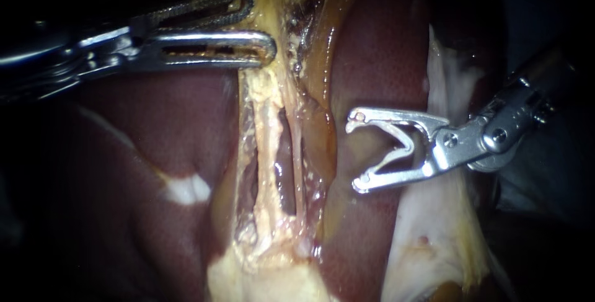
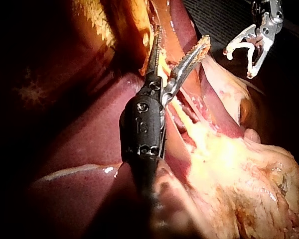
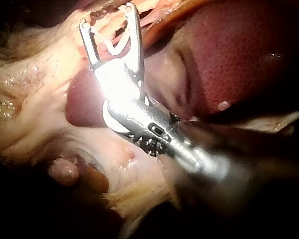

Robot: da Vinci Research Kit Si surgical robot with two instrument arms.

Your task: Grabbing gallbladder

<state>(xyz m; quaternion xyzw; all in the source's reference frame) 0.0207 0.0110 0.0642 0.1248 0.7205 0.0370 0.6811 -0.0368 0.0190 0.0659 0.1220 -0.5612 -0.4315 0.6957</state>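
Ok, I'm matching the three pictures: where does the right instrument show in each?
Endoscope: right instrument enters from the right, over the liver.
Left wrist: right instrument beyond the left instrument, apart.
Right wrist: right instrument, the view's own, beside the liver.
Shared landmark: the dark red liver.

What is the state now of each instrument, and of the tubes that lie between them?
Left instrument: jaws open, nothing gripped, tips at the yellowish tissue.
Right instrument: jaws open, holding a white clip, over the liver.
Tubes: laid bare, no clip on them.
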